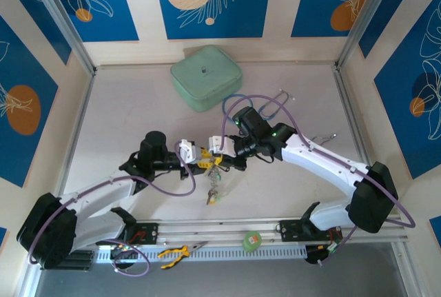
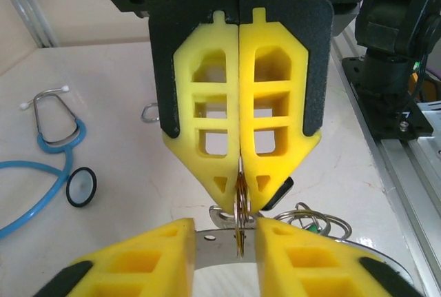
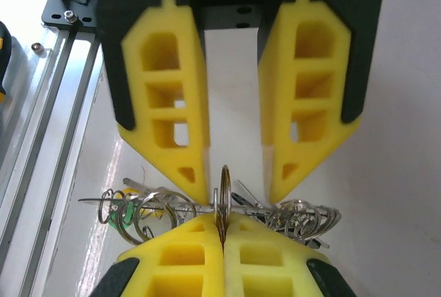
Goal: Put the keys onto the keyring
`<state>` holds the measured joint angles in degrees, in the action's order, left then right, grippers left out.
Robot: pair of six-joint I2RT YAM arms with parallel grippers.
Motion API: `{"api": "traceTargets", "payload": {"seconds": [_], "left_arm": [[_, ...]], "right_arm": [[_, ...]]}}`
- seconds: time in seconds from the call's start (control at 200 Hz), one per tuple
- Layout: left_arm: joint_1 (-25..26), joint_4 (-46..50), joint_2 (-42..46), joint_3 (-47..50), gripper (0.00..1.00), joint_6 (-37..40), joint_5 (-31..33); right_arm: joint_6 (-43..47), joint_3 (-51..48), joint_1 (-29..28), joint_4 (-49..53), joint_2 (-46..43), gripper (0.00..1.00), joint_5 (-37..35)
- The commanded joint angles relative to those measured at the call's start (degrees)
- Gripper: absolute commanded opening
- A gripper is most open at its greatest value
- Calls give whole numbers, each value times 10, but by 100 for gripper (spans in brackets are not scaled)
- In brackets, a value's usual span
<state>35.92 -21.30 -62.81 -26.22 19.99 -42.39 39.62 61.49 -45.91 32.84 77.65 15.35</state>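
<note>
Pale tabletop [image 1: 138,118] enclosed by cream walls carrying blue leaf-print panels [image 1: 213,1]. The left arm [image 1: 103,200] and right arm [image 1: 324,159] bend inward and meet near the table's middle. Behind them lie a pale green case [image 1: 205,78] with rounded corners and a blue stethoscope [image 2: 58,131]. On the near rail sit yellow-handled pliers [image 1: 176,252] and a green tape roll [image 1: 251,240].

The right gripper [image 3: 222,221] is clenched, its yellow fingers pressed together on the keyring [image 3: 224,187]. The left gripper [image 3: 238,190] faces it tip to tip with its jaws parted, one finger on either side of the ring; whether either finger touches it cannot be told.

The keyring [image 2: 241,231] appears edge-on as a thin upright metal ring with a faint brassy tint, rising between the two grippers. The keys [image 1: 213,190] trail from the meeting point toward the near edge. Close up they form a tangle of small wire rings [image 3: 303,214] and metal blades, with a green head [image 3: 127,211] among them.
</note>
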Motion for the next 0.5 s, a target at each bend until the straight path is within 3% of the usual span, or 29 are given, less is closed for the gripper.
{"api": "traceTargets", "payload": {"seconds": [0.0, 0.1, 0.13, 0.225, 0.3, 0.495], "left_arm": [[6, 25, -3, -26, 18, 18, -31], [6, 45, 0, -32, 0, 29, -30], [6, 46, 2, -32, 0, 31, -30], [6, 23, 9, -19, 0, 27, -30], [6, -42, 15, 6, 0, 3, -25], [6, -166, 8, 44, 0, -48, -18]], "right_arm": [[6, 25, -12, 0, 8, 0, 13], [-9, 16, -12, -21, 1, 0, 23], [-17, 7, -8, -34, -9, 0, 28], [-63, -43, 23, -100, -52, 28, 64], [-109, -98, 58, -161, -88, 42, 107], [-165, -155, 75, -197, -107, 44, 143]]}}
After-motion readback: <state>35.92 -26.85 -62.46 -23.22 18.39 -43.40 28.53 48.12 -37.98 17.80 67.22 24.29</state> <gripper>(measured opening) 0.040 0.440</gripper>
